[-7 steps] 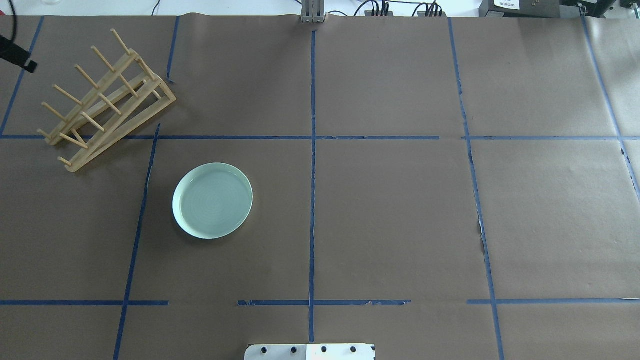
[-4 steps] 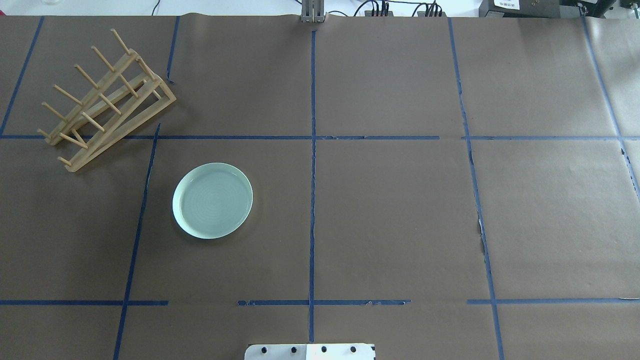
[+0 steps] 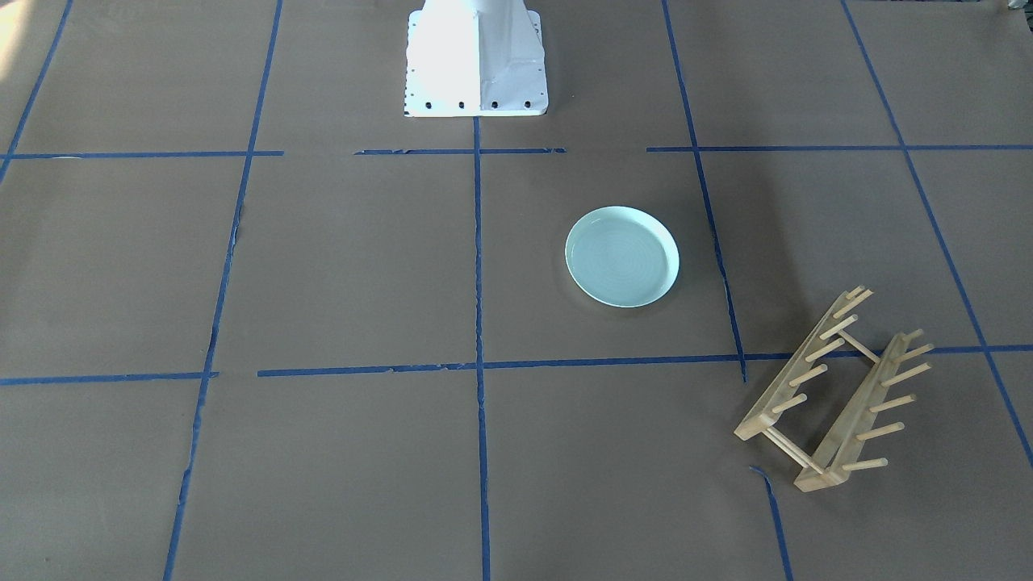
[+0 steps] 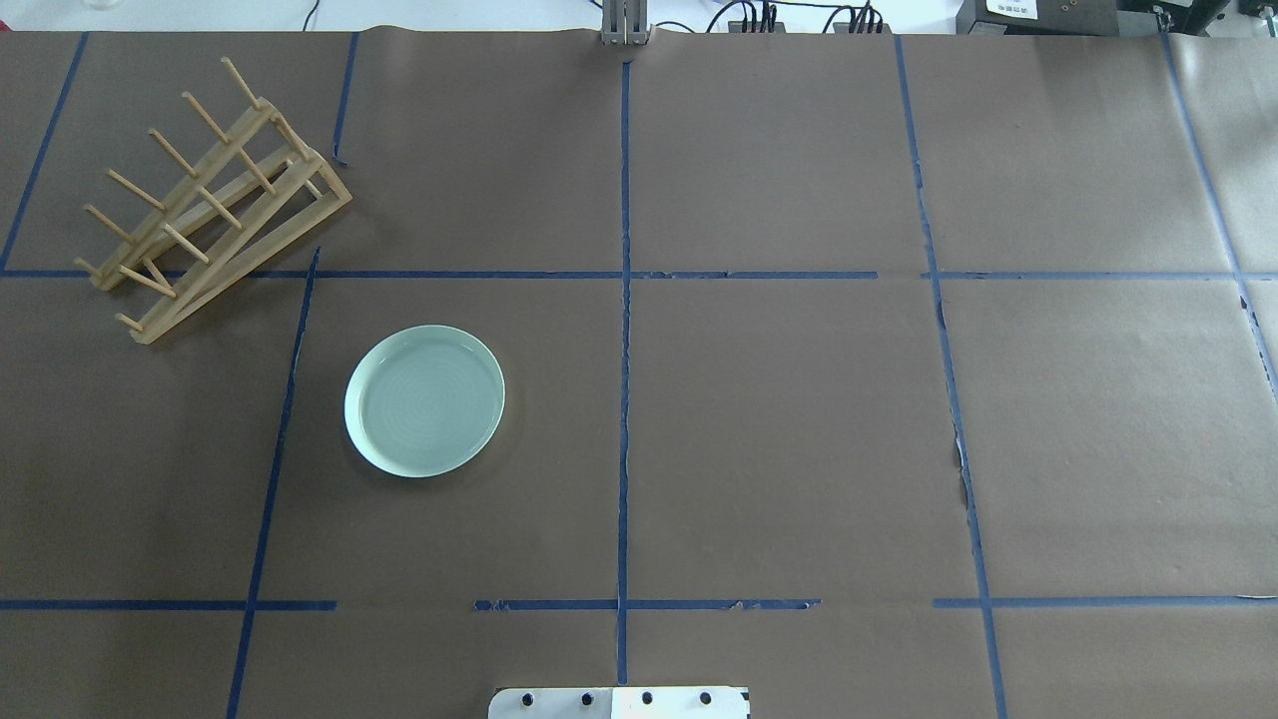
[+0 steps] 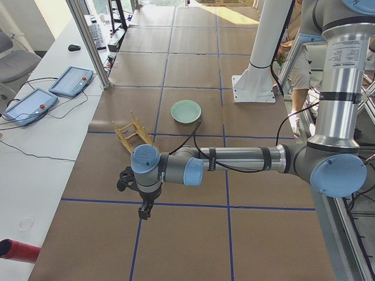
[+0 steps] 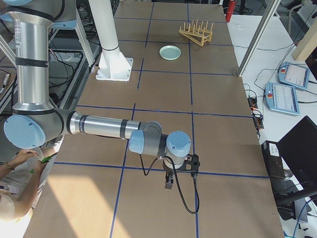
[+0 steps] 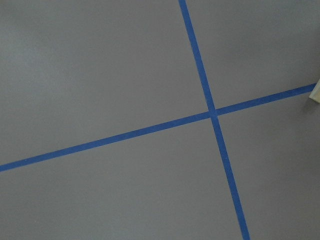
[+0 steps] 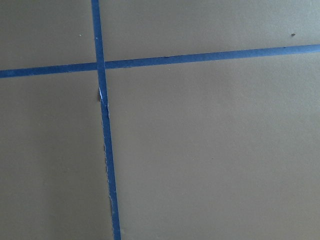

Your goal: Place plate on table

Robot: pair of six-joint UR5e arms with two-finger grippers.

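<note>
The pale mint-green plate (image 4: 424,400) lies flat on the brown paper table (image 4: 779,419), left of the centre tape line; it also shows in the front-facing view (image 3: 622,256) and both side views (image 5: 186,110) (image 6: 170,52). No gripper touches it. My left gripper (image 5: 142,212) hangs over the table's far left end, seen only in the left side view; I cannot tell whether it is open. My right gripper (image 6: 169,182) hangs over the far right end, seen only in the right side view; I cannot tell its state either.
The light wooden peg rack (image 4: 205,200) stands upright, back left of the plate, and holds nothing. The white robot base (image 3: 474,60) stands at the near middle edge. Both wrist views show only paper and blue tape, save for a bit of the rack at the right edge of the left one.
The dark tip of my left arm, at the overhead view's upper left edge 0.9 s ago, has left that view. The plate and rack have not moved.
</note>
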